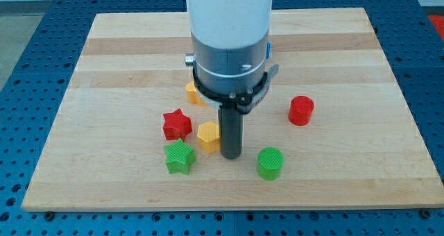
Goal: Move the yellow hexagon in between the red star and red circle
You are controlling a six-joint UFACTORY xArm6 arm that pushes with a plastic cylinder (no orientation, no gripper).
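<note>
The yellow hexagon (pixel 207 136) lies on the wooden board, just right of the red star (pixel 177 124) and nearly touching it. The red circle (pixel 301 110) stands well to the view's right. My tip (pixel 229 155) is down on the board right beside the yellow hexagon, on its right side, touching or nearly touching it. The arm's white and grey body hangs over the board's middle and hides what lies behind it.
A green star (pixel 180 157) sits just below the red star and hexagon. A green circle (pixel 270 162) lies right of my tip. Another yellow block (pixel 193 93) is partly hidden behind the arm. The board's (pixel 104 62) bottom edge is close.
</note>
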